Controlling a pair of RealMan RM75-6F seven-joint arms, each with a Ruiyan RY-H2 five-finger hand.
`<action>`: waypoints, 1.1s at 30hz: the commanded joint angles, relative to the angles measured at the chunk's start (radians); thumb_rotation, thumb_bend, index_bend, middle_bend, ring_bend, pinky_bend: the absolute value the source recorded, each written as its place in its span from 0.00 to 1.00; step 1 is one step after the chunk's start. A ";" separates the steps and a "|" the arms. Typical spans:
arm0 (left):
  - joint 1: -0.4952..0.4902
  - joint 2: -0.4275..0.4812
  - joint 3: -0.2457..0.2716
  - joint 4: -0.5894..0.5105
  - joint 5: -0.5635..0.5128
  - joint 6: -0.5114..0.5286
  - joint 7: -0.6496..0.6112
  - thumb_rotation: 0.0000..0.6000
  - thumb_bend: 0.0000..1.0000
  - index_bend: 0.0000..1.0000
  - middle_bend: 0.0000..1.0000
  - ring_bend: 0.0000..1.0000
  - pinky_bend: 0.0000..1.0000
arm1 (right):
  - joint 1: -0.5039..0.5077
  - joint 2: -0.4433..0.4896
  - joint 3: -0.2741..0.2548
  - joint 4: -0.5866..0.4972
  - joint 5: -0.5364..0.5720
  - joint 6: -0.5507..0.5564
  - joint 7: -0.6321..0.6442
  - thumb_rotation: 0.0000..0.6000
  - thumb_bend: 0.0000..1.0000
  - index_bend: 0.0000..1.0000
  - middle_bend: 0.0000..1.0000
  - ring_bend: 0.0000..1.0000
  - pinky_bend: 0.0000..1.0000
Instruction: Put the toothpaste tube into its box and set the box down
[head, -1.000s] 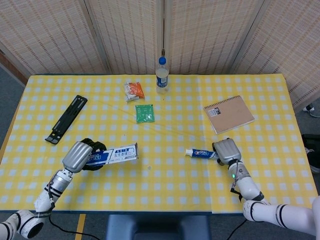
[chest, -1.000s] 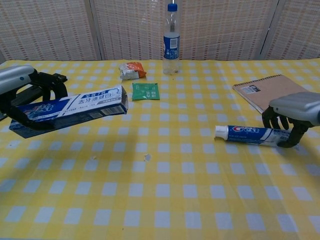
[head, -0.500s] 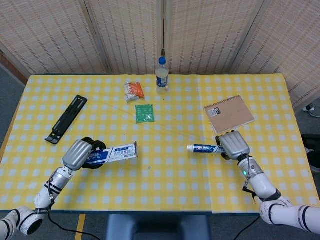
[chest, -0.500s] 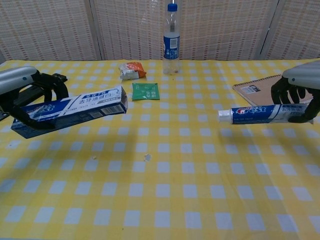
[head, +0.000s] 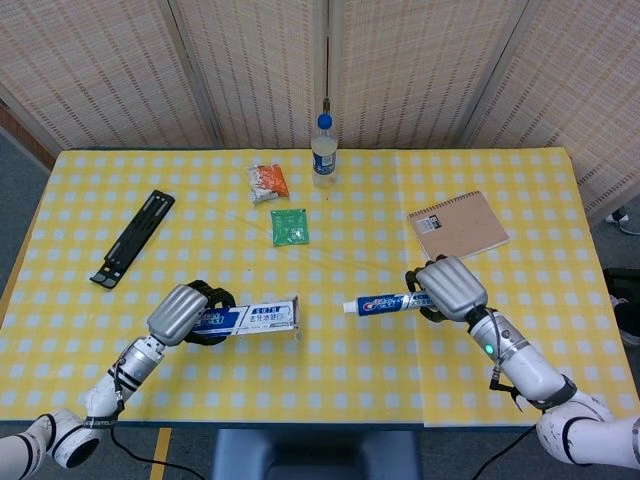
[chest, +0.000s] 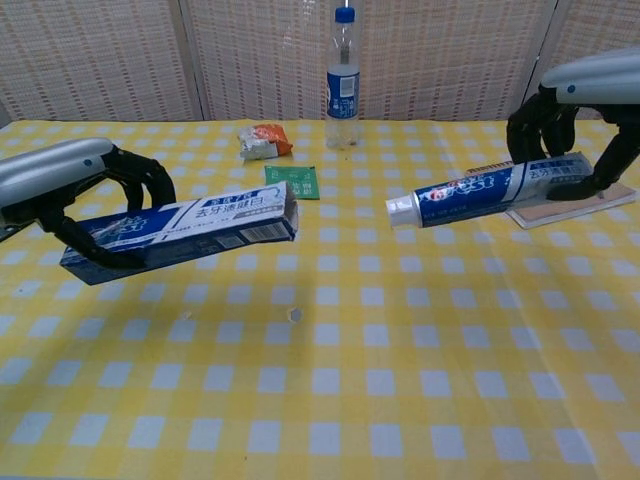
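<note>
My left hand (head: 180, 312) (chest: 75, 190) holds the blue and white toothpaste box (head: 250, 318) (chest: 190, 229) above the table, its open end pointing right. My right hand (head: 452, 288) (chest: 575, 120) grips the blue and white toothpaste tube (head: 382, 303) (chest: 480, 190) in the air, with the white cap pointing left toward the box. A gap of a few checks separates the cap from the box's open end. The tube's rear end is hidden inside my right hand.
A water bottle (head: 323, 150) (chest: 342, 80) stands at the back centre. An orange snack packet (head: 268, 181), a green sachet (head: 289, 225), a brown spiral notebook (head: 458, 228) and a black folding stand (head: 133, 236) lie on the yellow checked tablecloth (head: 330, 380).
My right hand lifted the tube off the table and carried it left toward the box. My left hand moved the box to the right, toward the tube.
</note>
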 joint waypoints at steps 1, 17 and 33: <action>-0.011 -0.002 -0.007 0.000 -0.011 -0.017 0.006 1.00 0.21 0.46 0.52 0.54 0.41 | 0.002 0.012 0.009 -0.017 -0.014 -0.003 0.021 1.00 0.33 0.69 0.55 0.47 0.40; -0.028 -0.002 -0.019 -0.062 -0.026 -0.025 0.043 1.00 0.21 0.46 0.52 0.54 0.41 | 0.016 -0.011 0.050 -0.042 -0.056 0.003 0.098 1.00 0.33 0.69 0.55 0.46 0.40; -0.028 0.000 -0.012 -0.058 -0.043 -0.040 0.046 1.00 0.21 0.46 0.52 0.54 0.41 | 0.016 -0.016 0.071 -0.067 -0.060 0.042 0.095 1.00 0.33 0.69 0.55 0.47 0.40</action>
